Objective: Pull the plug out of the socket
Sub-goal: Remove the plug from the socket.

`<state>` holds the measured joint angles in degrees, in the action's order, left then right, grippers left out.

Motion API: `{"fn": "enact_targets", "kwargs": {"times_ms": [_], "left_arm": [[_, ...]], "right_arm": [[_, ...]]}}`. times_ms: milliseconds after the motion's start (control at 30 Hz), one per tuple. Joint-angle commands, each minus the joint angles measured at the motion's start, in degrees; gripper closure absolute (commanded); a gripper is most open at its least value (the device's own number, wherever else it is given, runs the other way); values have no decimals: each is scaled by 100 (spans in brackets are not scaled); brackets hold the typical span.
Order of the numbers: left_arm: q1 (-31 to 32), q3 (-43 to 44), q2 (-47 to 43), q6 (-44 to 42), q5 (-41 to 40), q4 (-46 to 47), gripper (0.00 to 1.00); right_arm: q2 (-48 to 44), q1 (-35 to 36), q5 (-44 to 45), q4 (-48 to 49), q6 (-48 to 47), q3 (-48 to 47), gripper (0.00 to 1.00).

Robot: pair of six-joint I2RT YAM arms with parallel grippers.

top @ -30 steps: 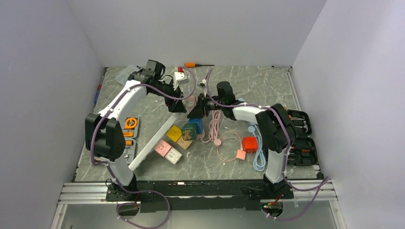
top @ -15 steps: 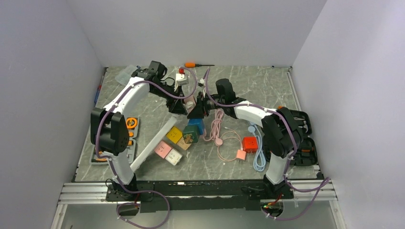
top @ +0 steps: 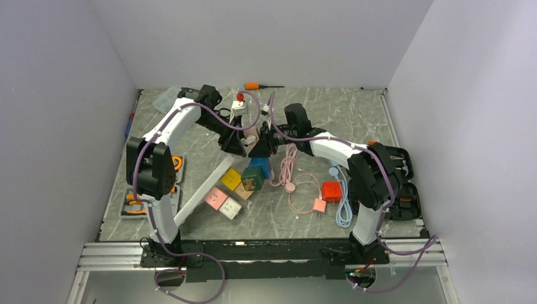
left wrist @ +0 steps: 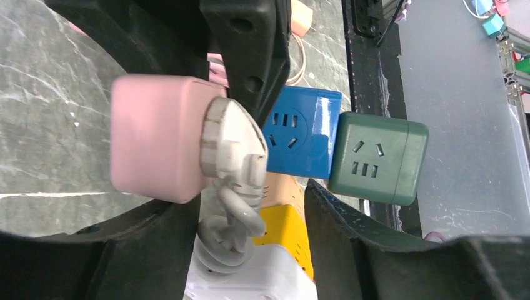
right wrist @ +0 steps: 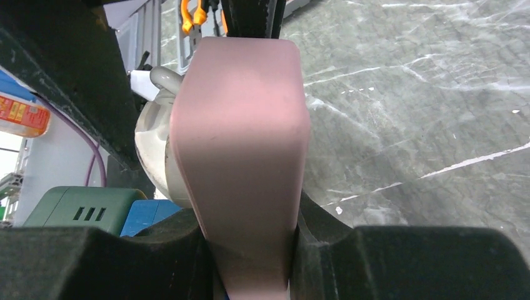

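Marbled tabletop; right pincer tight on pink socket cube, left pincer half-open astride white plug.

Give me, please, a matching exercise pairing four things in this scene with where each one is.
Things:
1. pink cube
2. white plug
3. green cube
4. orange screwdriver

Places:
a. at the table's far edge
b. gripped in the right hand
c. directly beside the blue cube
d. plugged into the pink cube

Pairs: 1-b, 2-d, 3-c, 4-a.
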<state>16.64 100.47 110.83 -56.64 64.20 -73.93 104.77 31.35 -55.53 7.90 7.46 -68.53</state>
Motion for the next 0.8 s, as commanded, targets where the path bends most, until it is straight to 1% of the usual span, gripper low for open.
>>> {"fn": "enact_targets", "kwargs": {"times_ms": [0,100,167,267,467,533,633,767], "left_arm": [[42,-449,-606,166,158,517,33],[41,-473,-682,153,181,564,31],[41,-315,-618,57,247,360,35],[41,-95,-484,-185,379,-17,44],[65,109,-386,-442,549,-340,51],[67,250,-318,-687,597,-644,58],[67,397,-220,-901,619,-944,75],[67,230,-263,-1025,568,-979,88]], "right_arm": [[-740,42,-99,449,-157,-324,100],[-800,37,-41,414,-205,-326,100],[-810,33,-22,392,-225,-335,100],[-789,37,-56,405,-202,-349,100],[-647,113,-60,161,-367,-428,100],[-585,129,-60,95,-381,-466,100],[-544,112,-24,101,-346,-451,100],[-444,39,-27,177,-159,-521,100]]}}
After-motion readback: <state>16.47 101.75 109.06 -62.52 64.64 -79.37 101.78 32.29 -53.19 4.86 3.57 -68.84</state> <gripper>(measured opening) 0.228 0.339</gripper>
